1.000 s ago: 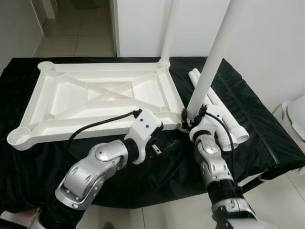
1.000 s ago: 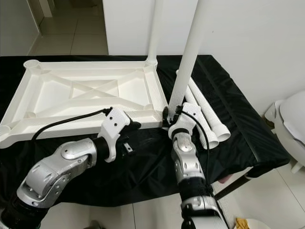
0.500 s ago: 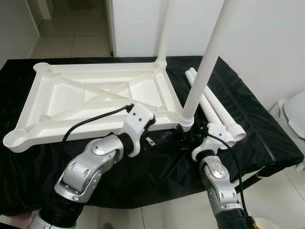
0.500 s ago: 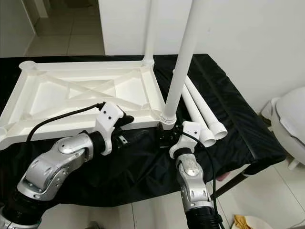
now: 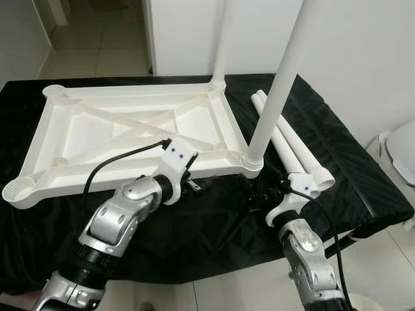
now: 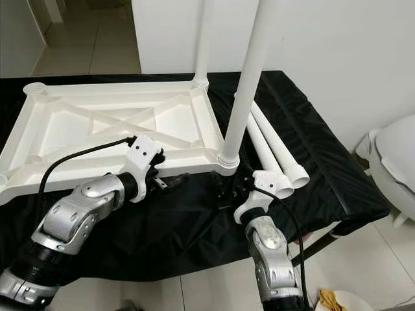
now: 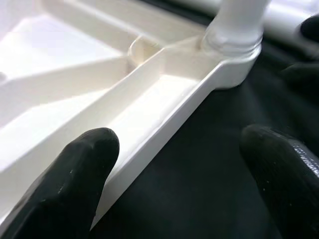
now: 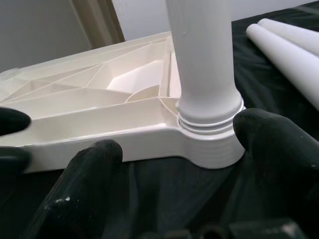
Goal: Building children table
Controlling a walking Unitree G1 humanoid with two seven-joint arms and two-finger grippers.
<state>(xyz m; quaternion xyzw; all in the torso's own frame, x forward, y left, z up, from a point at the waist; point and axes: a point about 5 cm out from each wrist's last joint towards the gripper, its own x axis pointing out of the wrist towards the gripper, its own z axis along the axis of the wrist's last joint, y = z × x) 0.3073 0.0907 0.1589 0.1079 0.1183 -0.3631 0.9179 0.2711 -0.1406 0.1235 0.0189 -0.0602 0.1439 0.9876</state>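
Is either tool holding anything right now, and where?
Nothing is held. Both the left tool and right tool are open, apart from the tabletop and leg.

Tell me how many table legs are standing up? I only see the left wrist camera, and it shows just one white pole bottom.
Observer: Two. Besides the near leg you see, a far leg stands at the far right corner of the tabletop.
Child: Are there more legs?
Observer: Yes, two loose legs lie side by side on the black cloth, right of the tabletop.
Child: Where do they go?
Observer: Probably into the two empty sockets on the tabletop's left side.
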